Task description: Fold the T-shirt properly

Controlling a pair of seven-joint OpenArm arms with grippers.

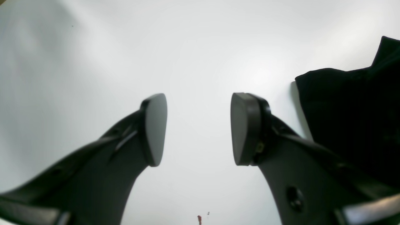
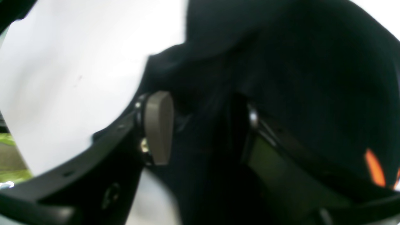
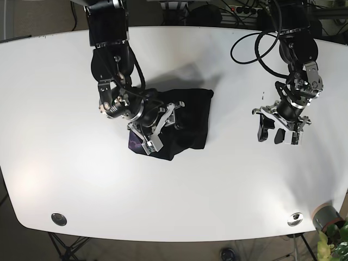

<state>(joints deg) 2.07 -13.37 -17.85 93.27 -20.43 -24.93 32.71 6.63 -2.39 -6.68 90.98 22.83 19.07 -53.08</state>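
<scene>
Fingers first: on my left gripper (image 1: 198, 128) I count two pads, spread well apart, with only bare white table (image 1: 193, 56) between them. Its left wrist view catches one corner of the black T-shirt (image 1: 350, 118) at the frame's right edge, cut off there, apart from the pads.

On my right gripper (image 2: 203, 125) I can make out one tan pad (image 2: 159, 128) clearly; the opposite finger is dark against dark cloth and blurred. Black fabric fills the gap between them, so the jaws look set apart with cloth in the gap, but I cannot tell whether they truly pinch it. An orange mark (image 2: 373, 168) shows at the lower right of that view; I cannot say what it belongs to.

From the base view I count two arms, one T-shirt (image 3: 190, 122) and one table (image 3: 228, 190). The shirt lies bunched a little left of the table's centre, with the right gripper (image 3: 157, 128) over its left part, hiding some of it. The left gripper (image 3: 278, 130) hangs over bare table, well apart from the shirt. At the lower right corner a grey pot with a green plant (image 3: 329, 228) is cut off by the frame.
</scene>
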